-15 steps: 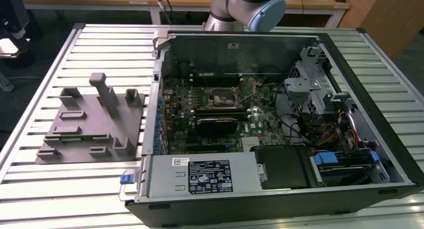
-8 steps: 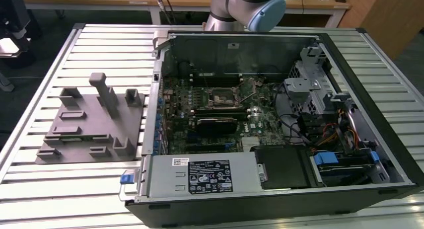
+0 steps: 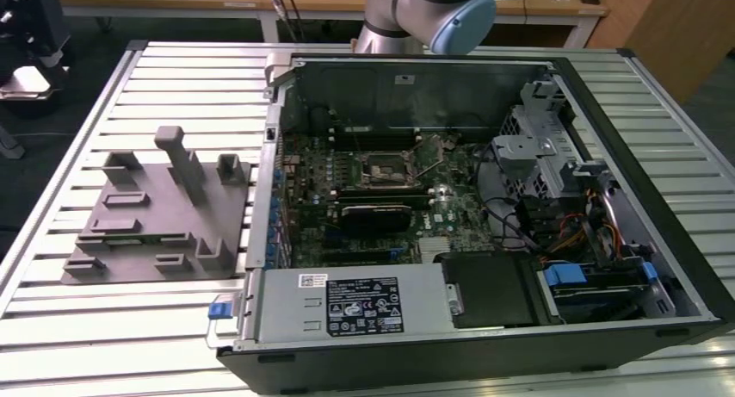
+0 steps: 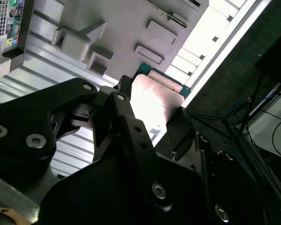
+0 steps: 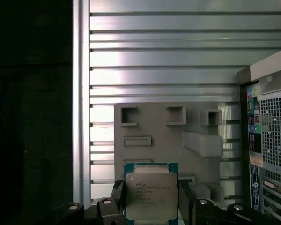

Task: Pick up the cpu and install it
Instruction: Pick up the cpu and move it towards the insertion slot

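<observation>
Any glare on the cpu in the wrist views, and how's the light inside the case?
Second wrist view: glare washes out the top of the cpu, and the table slats beyond are blown white. First wrist view: the cpu, held in the gripper, is evenly lit. Exterior view: the computer case is shaded inside but its parts show.

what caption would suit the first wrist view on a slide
The gripper clamps the cpu by two edges, with the grey tray and slatted table beyond and a computer case alongside.
</observation>
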Available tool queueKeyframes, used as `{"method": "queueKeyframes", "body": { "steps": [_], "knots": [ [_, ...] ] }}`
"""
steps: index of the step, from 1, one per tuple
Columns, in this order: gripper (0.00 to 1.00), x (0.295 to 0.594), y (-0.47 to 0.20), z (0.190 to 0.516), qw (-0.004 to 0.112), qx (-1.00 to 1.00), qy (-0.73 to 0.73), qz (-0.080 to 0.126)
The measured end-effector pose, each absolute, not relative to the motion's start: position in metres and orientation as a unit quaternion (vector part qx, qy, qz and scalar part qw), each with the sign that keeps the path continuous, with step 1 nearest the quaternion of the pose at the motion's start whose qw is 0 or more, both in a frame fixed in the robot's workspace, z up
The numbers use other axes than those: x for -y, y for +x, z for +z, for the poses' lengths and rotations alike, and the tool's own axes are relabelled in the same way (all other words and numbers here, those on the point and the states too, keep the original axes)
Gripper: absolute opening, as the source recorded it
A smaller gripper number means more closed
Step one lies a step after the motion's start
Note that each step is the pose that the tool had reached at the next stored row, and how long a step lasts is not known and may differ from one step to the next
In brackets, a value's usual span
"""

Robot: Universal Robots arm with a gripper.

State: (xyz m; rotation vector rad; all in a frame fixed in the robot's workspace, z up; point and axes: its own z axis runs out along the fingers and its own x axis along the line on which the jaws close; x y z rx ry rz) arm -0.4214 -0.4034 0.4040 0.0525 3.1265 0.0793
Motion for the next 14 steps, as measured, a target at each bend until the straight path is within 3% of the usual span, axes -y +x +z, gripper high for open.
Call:
{"method": "queueKeyframes", "body": {
  "steps": [14],
  "knots": [
    [0.54, 0.403, -0.383, 0.404, 0.006, -1.0, 0.017, 0.025]
  ]
}}
